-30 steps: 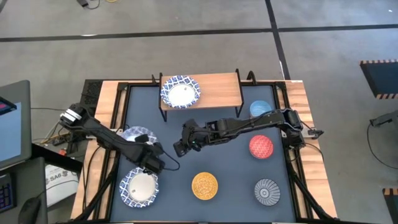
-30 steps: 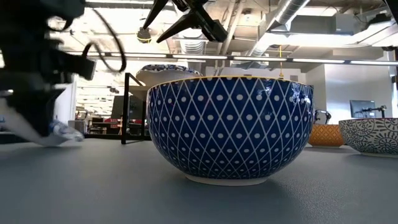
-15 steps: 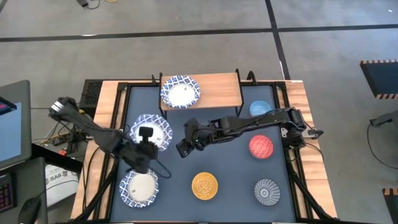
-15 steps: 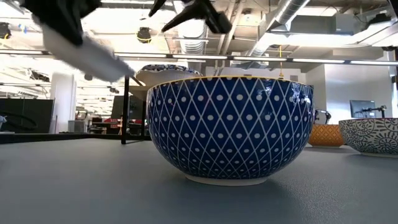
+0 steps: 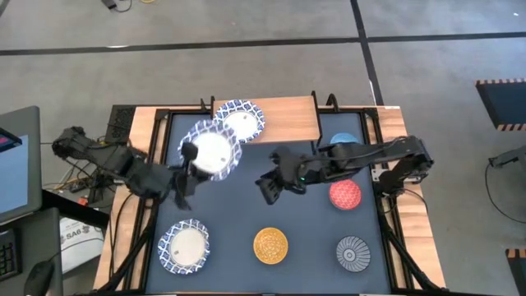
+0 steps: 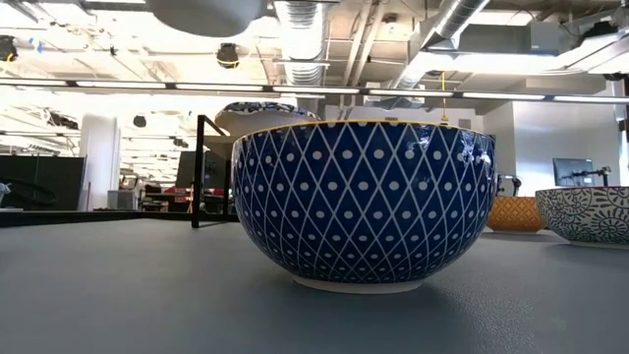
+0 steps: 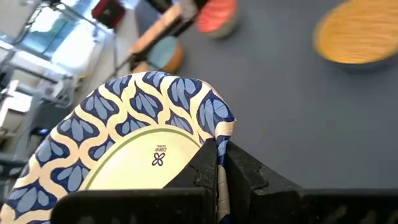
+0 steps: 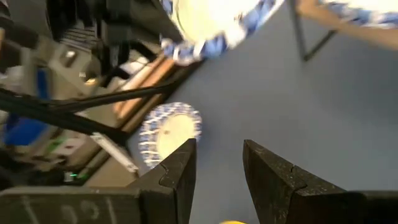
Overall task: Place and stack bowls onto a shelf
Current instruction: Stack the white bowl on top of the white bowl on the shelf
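Note:
My left gripper point(image 5: 188, 156) is shut on a blue-and-white patterned bowl point(image 5: 212, 150) and carries it in the air just in front of the shelf's left end. The shelf point(image 5: 288, 117) has a light wooden top on thin black legs; a second patterned bowl point(image 5: 241, 121) sits on its left part. A third patterned bowl point(image 5: 184, 247) rests on the table at near left. My right gripper point(image 5: 267, 186) hovers open over mid-table. The yellow point(image 5: 271, 245), grey-blue striped point(image 5: 353, 252), red point(image 5: 345, 193) and light blue point(image 5: 343, 142) bowls stand on the table. My left gripper pinches the carried bowl's rim point(image 7: 217, 132) between its two fingers, one on the inner face and one on the outer. The fingers point(image 7: 205, 163) reach it from the table's left and near side. The bowl point(image 7: 143, 143) is lifted clear of the table, tilted.
In the low view the yellow-rimmed bowl with blue diamond sides point(image 6: 364, 202) fills the foreground, and the carried bowl's underside point(image 6: 206, 12) shows at the top. The right arm point(image 5: 362, 156) stretches across the table in front of the shelf's right half. Black rails point(image 5: 136, 164) frame the tabletop.
My left gripper has lifted the patterned bowl clear of the table's left part and carried it up and toward the far edge, close to the shelf's left end. My right gripper, still open, has drawn back toward the table's right.

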`<act>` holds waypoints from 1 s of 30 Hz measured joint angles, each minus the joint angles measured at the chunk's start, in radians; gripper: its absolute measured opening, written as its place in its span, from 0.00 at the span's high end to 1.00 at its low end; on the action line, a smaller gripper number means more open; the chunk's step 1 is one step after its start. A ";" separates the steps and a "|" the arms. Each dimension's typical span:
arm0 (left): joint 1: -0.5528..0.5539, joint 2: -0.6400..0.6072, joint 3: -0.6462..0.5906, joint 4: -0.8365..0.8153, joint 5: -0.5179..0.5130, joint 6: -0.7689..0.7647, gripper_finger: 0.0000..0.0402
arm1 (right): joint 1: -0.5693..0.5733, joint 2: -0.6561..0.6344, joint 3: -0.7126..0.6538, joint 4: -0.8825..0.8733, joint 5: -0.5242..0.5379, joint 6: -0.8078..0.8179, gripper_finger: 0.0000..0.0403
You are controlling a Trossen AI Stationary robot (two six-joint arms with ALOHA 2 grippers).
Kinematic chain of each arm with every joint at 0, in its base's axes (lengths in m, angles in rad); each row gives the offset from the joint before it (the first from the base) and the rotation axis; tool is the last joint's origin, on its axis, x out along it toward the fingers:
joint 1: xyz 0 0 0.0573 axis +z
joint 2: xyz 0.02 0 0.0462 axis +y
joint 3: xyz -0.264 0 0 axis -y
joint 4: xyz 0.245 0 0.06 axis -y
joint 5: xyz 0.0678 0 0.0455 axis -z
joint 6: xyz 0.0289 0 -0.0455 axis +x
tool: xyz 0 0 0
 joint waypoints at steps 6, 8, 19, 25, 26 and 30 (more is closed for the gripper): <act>0.288 0.065 0.000 0.125 0.145 0.142 1.00 | -0.006 -0.021 -0.001 -0.125 0.043 0.003 0.61; 0.373 0.092 0.000 0.170 0.200 0.158 1.00 | -0.006 -0.021 -0.001 -0.161 0.046 0.003 0.61; 0.593 0.237 0.000 0.311 0.357 0.054 0.98 | -0.004 -0.021 -0.002 -0.367 0.047 0.037 0.61; 0.618 0.318 0.000 0.358 0.386 0.062 0.92 | -0.002 -0.021 -0.002 -0.377 0.047 0.040 0.61; 0.620 0.327 0.000 0.361 0.386 0.059 0.91 | 0.000 -0.021 -0.002 -0.377 0.047 0.040 0.61; 0.629 0.339 -0.001 0.366 0.348 0.044 0.88 | 0.009 -0.021 -0.002 -0.381 0.051 0.041 0.61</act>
